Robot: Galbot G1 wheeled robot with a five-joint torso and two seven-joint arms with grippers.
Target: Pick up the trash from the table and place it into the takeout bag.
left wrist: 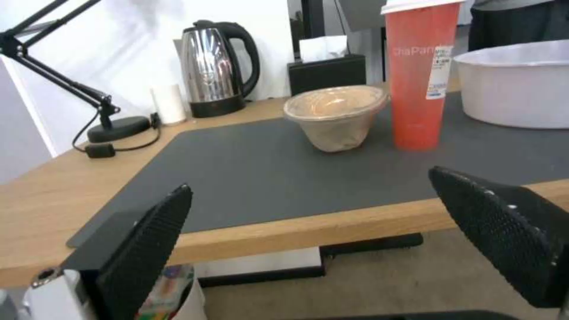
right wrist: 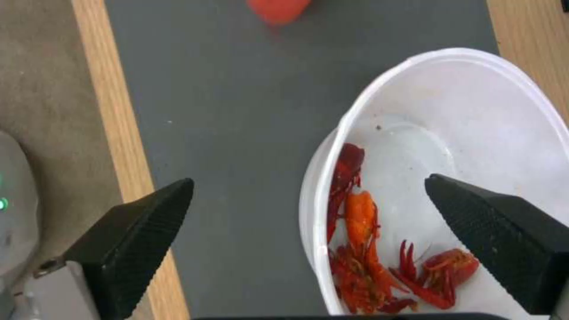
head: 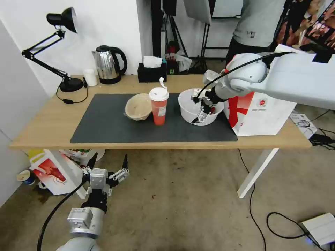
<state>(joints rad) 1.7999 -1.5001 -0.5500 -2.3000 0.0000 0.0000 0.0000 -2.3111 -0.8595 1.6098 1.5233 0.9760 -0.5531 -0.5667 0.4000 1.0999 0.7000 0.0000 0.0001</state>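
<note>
Glossy plastic bowl [right wrist: 474, 133]; matt mat [head: 104, 125]; wood table [head: 45, 122].

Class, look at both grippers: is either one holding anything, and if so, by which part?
Nothing is held. The right gripper hangs open over the white plastic bowl's rim; the left gripper waits open in front of the table.

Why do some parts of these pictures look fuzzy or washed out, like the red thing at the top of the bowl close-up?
In the right wrist view, the red cup is soft and smeared at the frame's edge, while the scraps in the white bowl stay fairly crisp. In the left wrist view, the wall behind the kettle is washed out, and the metal carries bright glare. In the head view, lighting is even, with soft shadows.
</note>
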